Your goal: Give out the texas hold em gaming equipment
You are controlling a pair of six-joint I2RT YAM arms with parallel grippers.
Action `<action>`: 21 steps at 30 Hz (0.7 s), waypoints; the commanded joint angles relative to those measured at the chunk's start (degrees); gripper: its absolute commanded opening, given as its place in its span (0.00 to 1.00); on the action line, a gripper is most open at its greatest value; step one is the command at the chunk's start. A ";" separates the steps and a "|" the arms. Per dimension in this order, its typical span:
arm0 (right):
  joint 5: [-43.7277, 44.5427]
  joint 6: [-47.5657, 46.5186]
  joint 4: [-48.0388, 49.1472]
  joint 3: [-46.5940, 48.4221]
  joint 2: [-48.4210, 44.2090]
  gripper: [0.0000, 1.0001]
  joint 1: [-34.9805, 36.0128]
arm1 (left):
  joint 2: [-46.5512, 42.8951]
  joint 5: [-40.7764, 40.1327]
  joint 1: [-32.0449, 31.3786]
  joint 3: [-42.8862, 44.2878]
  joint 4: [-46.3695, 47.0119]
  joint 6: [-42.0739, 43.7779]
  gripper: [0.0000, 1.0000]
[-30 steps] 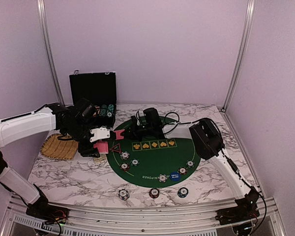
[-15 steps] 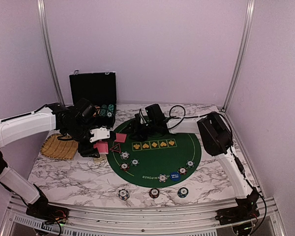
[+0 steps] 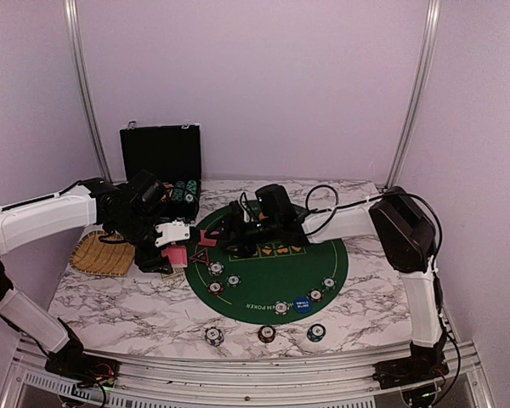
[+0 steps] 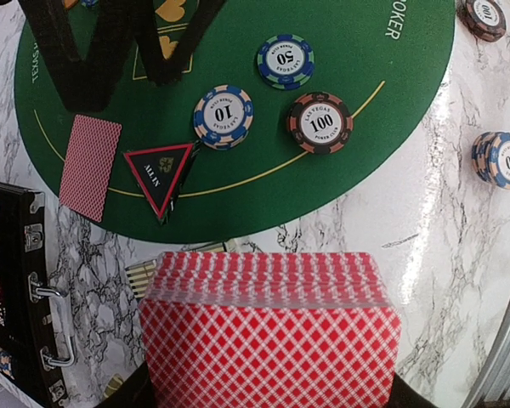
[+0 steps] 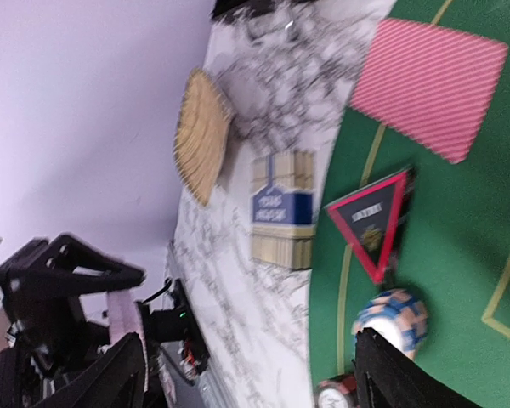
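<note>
1. Red-backed playing cards (image 4: pixel 272 331), a thick deck, sit clamped in the left gripper (image 3: pixel 174 250) above the marble table (image 3: pixel 110 297), just right of the woven straw tray (image 3: pixel 100 253). In the left wrist view the deck fills the whole gap between the fingers (image 4: pixel 129 393).
2. One single card (image 4: pixel 90 167) lies face down on the green felt mat (image 3: pixel 272 276) near its left rim. The dark red-edged triangle (image 4: pixel 160 172) is just beside it, not touching.
3. The right gripper (image 3: pixel 229 227) hovers over the mat's far left part, near that card. Its jaws are spread wide, with nothing between them.
4. Striped poker chips (image 4: pixel 223 116) dot the mat's near half, and the blue "small blind" disc (image 3: pixel 302 304) lies by the near rim.
5. Three chip piles (image 3: pixel 267 333) stand on the marble in front of the mat.
</note>
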 commanded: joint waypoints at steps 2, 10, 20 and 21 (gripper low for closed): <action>-5.94 11.54 20.44 -4.50 -1.66 0.84 4.46 | -1.17 1.67 0.24 1.92 -1.08 -0.88 0.27; -7.59 16.37 28.17 -3.20 1.03 0.84 6.95 | -0.75 1.99 0.24 3.03 -1.43 -0.98 0.26; -8.73 19.35 30.55 0.43 5.37 0.83 8.16 | -0.55 2.61 0.24 3.86 -1.69 -0.98 0.26; -8.81 19.45 30.61 0.94 5.66 0.83 8.24 | -0.50 2.66 0.23 4.02 -1.74 -0.99 0.26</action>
